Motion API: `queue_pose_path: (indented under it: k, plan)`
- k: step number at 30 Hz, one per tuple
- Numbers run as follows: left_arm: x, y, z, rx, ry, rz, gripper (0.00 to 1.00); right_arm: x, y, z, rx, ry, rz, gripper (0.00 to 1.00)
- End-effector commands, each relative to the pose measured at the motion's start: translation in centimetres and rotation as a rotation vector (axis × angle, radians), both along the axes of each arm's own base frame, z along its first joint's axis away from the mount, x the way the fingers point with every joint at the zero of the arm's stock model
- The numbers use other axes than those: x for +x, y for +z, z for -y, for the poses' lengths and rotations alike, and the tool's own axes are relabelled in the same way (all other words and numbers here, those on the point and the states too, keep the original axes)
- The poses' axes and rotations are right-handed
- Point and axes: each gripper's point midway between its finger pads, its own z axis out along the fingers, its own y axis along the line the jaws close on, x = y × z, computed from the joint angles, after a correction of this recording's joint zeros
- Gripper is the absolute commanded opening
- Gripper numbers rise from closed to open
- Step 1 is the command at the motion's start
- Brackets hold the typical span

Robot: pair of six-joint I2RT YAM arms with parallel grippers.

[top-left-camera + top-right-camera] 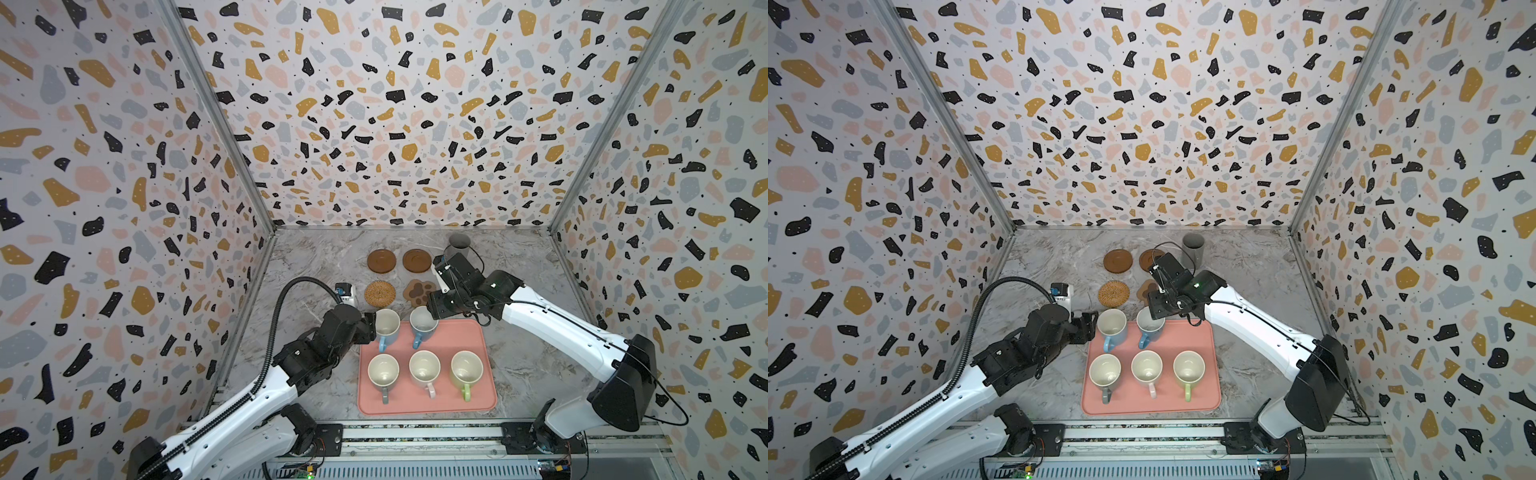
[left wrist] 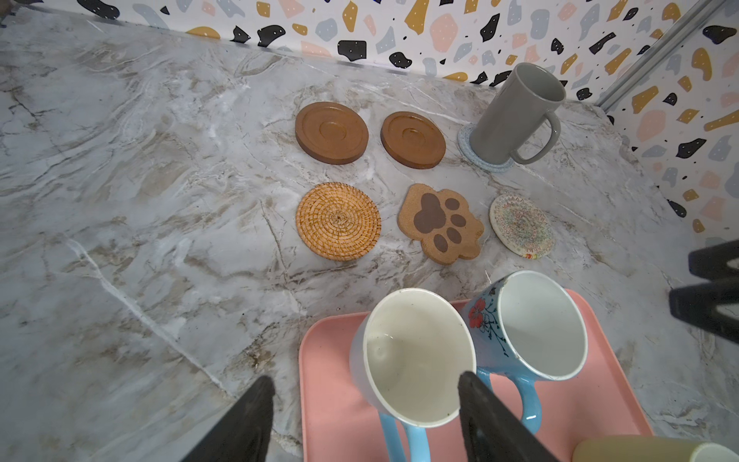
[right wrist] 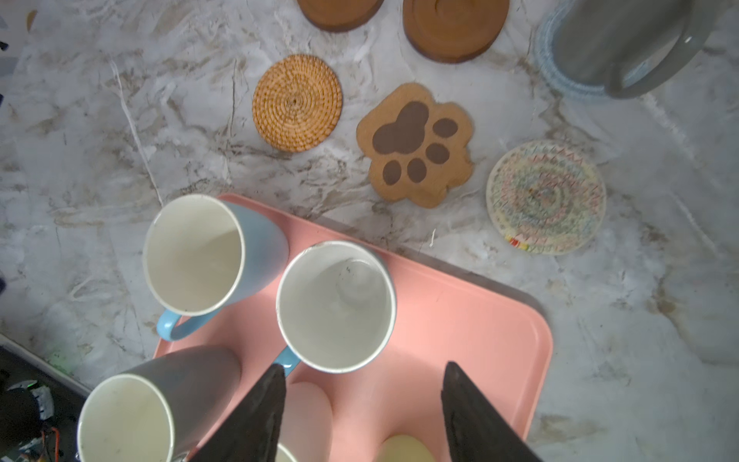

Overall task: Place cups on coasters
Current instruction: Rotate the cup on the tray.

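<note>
Two light blue cups stand on the back row of the pink tray (image 1: 478, 332): a plain one (image 1: 387, 323) and a flowered one (image 1: 423, 322). Grey (image 1: 383, 370), pink (image 1: 424, 368) and green (image 1: 466, 368) cups fill the front row. The tall dark grey cup (image 2: 516, 112) stands on the grey-blue coaster (image 2: 480, 160). Bare coasters: two wooden discs (image 2: 332, 132) (image 2: 414, 140), rattan (image 2: 338, 221), paw (image 2: 440, 222) and patterned (image 2: 522, 224). My left gripper (image 2: 364, 381) is open and just left of the plain blue cup, both fingers clear of it. My right gripper (image 3: 364, 368) is open just behind the flowered cup, holding nothing.
The two blue cups nearly touch each other. The terrazzo walls close in the marble table (image 1: 316, 266) on three sides, and the tall cup stands near the back right corner. The right arm (image 1: 540, 316) reaches over the table's right half, hiding the patterned coaster in both top views.
</note>
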Motion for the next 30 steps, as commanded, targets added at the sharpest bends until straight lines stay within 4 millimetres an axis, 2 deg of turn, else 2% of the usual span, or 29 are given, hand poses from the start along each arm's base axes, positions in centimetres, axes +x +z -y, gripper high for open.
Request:
queue_pose_path:
  k: [1, 9, 13, 21, 30]
  plan:
    - [0.1, 0.2, -0.7, -0.014, 0.037, 0.033, 0.74, -1.9, -0.8, 0.9, -0.015, -0.078, -0.060, 0.67]
    - [-0.2, 0.1, -1.4, -0.038, 0.069, 0.048, 0.75, -4.6, -3.4, -1.0, -0.036, -0.058, -0.127, 0.78]
    - [-0.3, 0.1, -1.5, -0.048, 0.074, 0.051, 0.75, -5.4, -5.0, -1.5, -0.057, -0.052, -0.155, 0.79]
    - [-0.8, -0.6, -1.7, -0.059, 0.075, 0.036, 0.74, -5.8, -6.2, -2.7, -0.069, -0.031, -0.169, 0.79]
    - [-0.9, -0.5, -1.9, -0.064, 0.077, 0.044, 0.75, -5.1, -6.9, -3.6, -0.074, -0.047, -0.160, 0.80]
